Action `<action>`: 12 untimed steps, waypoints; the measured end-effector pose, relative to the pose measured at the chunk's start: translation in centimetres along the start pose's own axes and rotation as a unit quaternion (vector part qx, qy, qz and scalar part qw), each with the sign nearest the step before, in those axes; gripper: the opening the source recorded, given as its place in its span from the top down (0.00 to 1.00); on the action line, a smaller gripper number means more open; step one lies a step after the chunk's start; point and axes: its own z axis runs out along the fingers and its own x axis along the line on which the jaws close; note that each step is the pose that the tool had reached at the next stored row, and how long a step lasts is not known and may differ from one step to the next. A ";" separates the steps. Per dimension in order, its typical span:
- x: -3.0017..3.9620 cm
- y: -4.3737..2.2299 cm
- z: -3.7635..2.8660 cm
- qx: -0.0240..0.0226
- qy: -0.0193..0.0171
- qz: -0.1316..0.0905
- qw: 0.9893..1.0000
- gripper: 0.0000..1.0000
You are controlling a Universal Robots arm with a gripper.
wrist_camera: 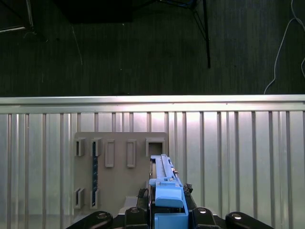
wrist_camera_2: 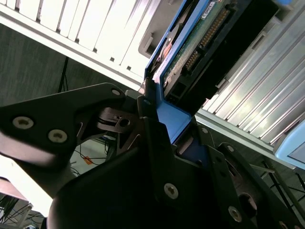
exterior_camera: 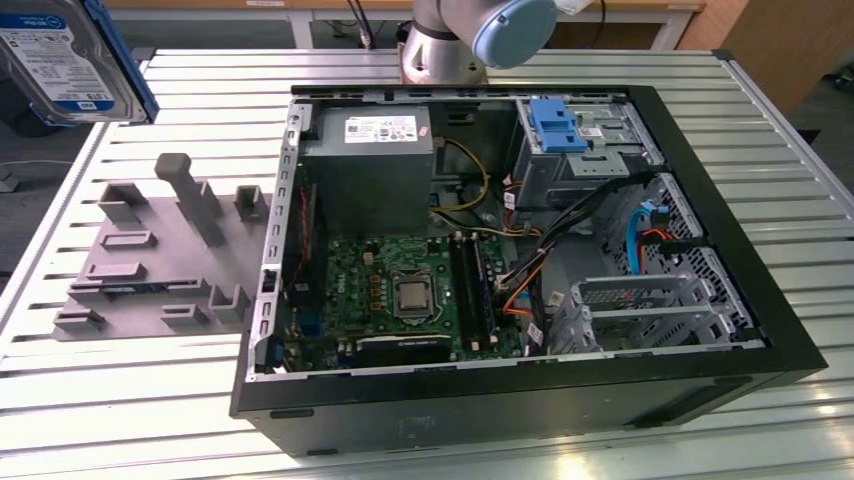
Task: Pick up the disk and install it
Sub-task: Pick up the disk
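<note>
The disk [exterior_camera: 64,58], a silver drive with a white-and-blue label in a blue carrier, hangs high at the exterior view's upper left, above the table's far left corner. In the second wrist view my gripper [wrist_camera_2: 159,107] is shut on the disk's [wrist_camera_2: 193,43] blue carrier edge, and the drive's circuit side and connector show. The first wrist view looks along the disk [wrist_camera: 163,183] edge-on, with the gripper [wrist_camera: 164,217] clamped around it.
An open computer case [exterior_camera: 721,330] lies on the slatted metal table [exterior_camera: 134,400], with a motherboard [exterior_camera: 400,295], a grey power supply box [exterior_camera: 367,165], a lone blue bracket [exterior_camera: 554,125] and a metal drive cage [exterior_camera: 641,300]. A grey fixture plate [exterior_camera: 147,260] with slots sits beside the case.
</note>
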 end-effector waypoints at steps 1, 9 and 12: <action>0.00 0.00 0.00 0.000 0.000 0.000 1.000 0.64; 0.00 0.00 -0.01 0.000 0.000 0.000 1.000 0.64; 0.00 0.00 -0.01 0.000 0.000 0.000 1.000 0.64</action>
